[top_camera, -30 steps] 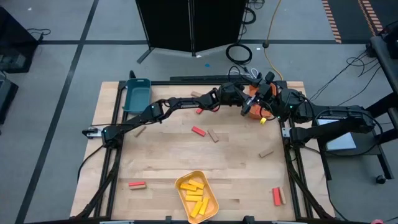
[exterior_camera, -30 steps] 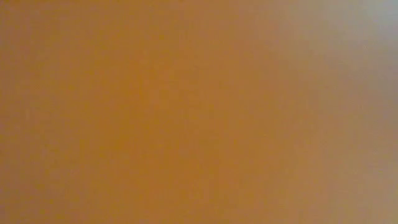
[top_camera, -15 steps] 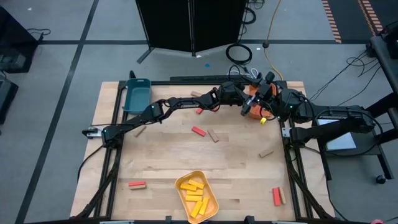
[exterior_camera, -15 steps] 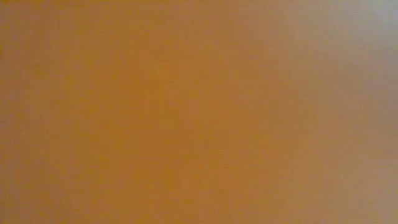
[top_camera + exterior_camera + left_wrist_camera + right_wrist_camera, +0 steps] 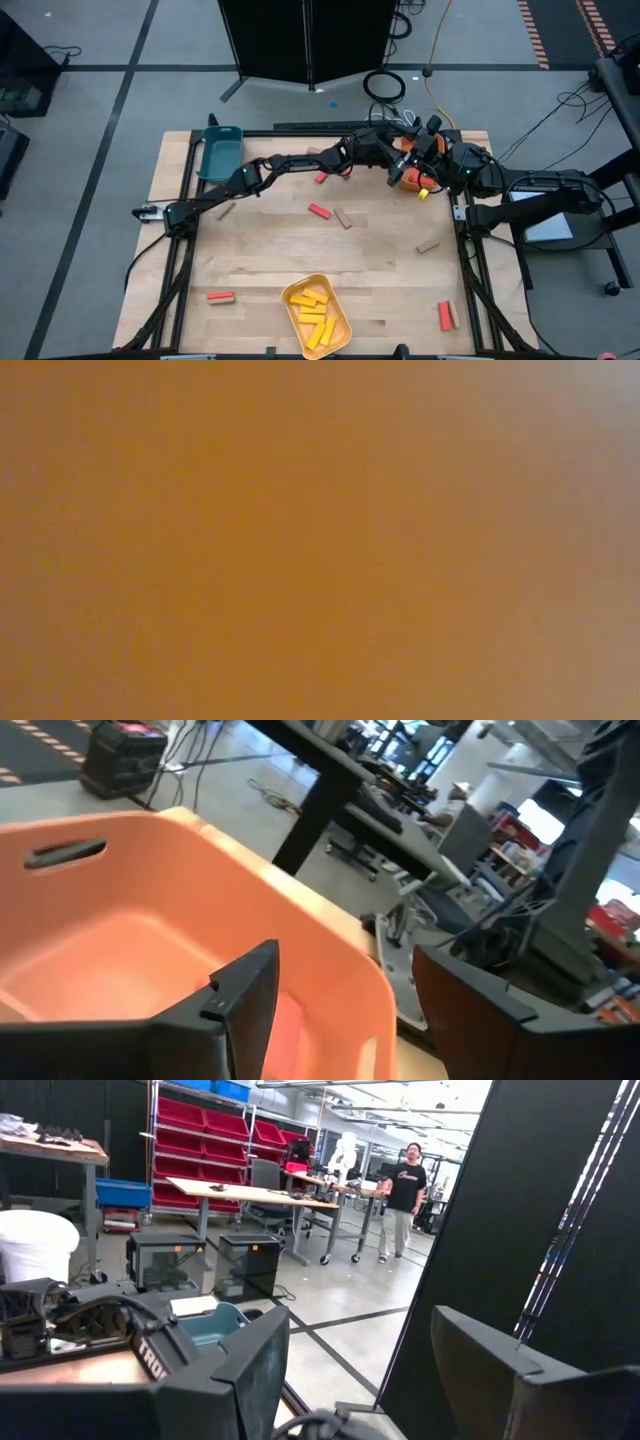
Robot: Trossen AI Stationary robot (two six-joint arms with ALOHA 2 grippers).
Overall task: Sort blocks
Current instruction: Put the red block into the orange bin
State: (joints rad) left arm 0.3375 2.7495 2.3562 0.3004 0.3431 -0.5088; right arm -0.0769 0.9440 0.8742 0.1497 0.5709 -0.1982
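**Both arms crowd the far right corner**

Teal tray hugs the desk's far left edge; loose blocks dot the open middle; left gripper hangs over the orange tray, fingers apart, empty; right gripper beside it, fingers apart, empty.

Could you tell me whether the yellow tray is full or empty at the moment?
Partly full: the yellow tray holds several yellow blocks.

Yellow blocks in yellow tray, teal tray, orange tray
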